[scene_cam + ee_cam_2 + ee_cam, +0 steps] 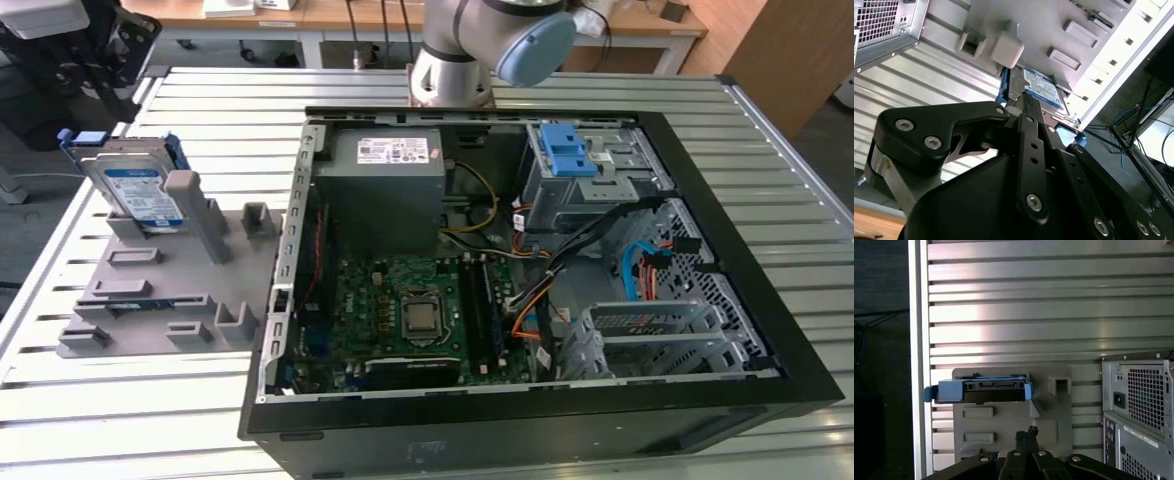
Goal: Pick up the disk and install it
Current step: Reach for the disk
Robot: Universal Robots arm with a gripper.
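A ribbed metal table (pixel 160 430) fills the scene, with office desks behind it. In the first wrist view the gripper (pixel 1025 432) hangs above the table, its fingers pressed together and pinching nothing.

Ahead of the fingertips and lower down sits a grey fixture (pixel 1059 415). The disk (pixel 979 390) stands in the fixture's far slot, on its short end, untouched. Its long axis appears upright, with the connector end and blue bracket facing up toward the gripper.

In the exterior view the disk's thin top edge runs roughly from 9 to 3 o'clock, parallel to the table's ribs, and its labelled face is turned toward the viewer. The gripper's dark bulk seems to hang at about 11 o'clock of the disk, well apart from it, so pickup has not begun.

The open case (pixel 507 425) lies at about 3 o'clock of the disk, beside the fixture. Farther in, at 1 o'clock within the case, is a grey cage (pixel 614 180) with two blue clips.
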